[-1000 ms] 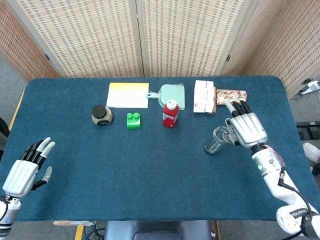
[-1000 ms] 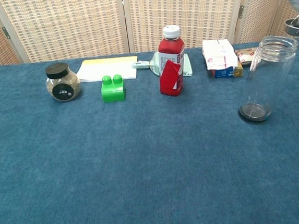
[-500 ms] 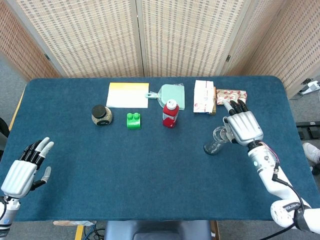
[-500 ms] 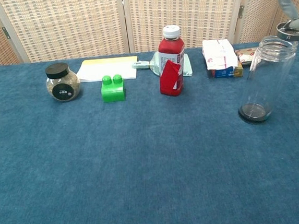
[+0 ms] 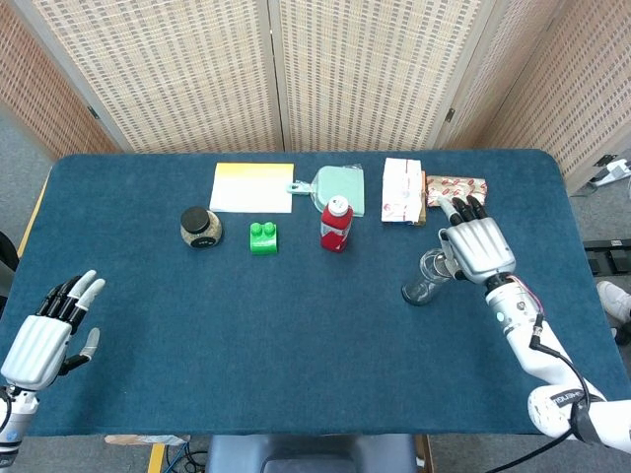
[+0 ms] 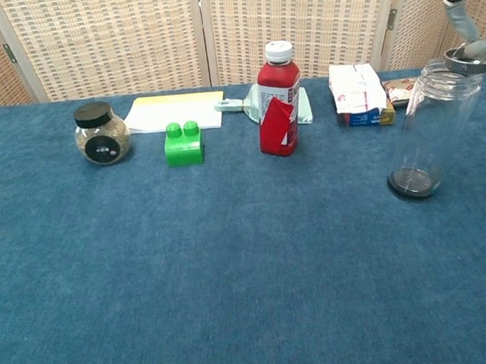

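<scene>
Right robot hand [image 5: 476, 248] held a small metal lid [image 6: 470, 62] over the mouth of the clear jar [image 6: 434, 128], which stood on the blue tabletop [image 5: 296, 325]. Left robot hand [image 5: 44, 333] stayed far away, fingers spread, holding nothing.

left hand [image 5: 41, 335]: silver-grey ribbed back, black fingers with pale tips | right hand [image 5: 475, 246]: same silver shell and dark fingers | right forearm: white casing, thin wires at wrist, perhaps red | small label, unreadable
</scene>
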